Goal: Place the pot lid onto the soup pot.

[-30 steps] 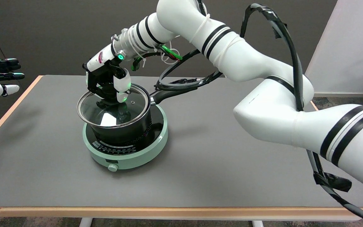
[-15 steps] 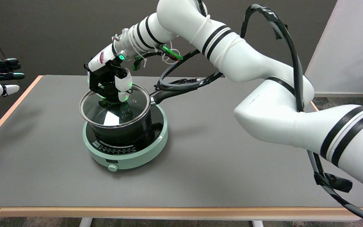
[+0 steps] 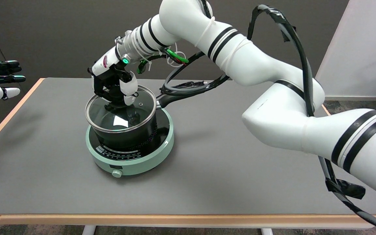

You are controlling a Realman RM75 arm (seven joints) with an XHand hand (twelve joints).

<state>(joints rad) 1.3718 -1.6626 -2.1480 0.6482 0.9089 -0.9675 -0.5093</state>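
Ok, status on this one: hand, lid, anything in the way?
Right hand gripping the lid's knob. Glass lid on the pot, looks about level. Pot on green cooker. Nothing blocking.

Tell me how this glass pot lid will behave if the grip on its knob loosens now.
The glass pot lid looks rigid and probably breakable, so ease it down. The right robot hand grips only its small central knob, so it could tilt. Its metal rim sits about level with the soup pot, so it should settle rather than slide.
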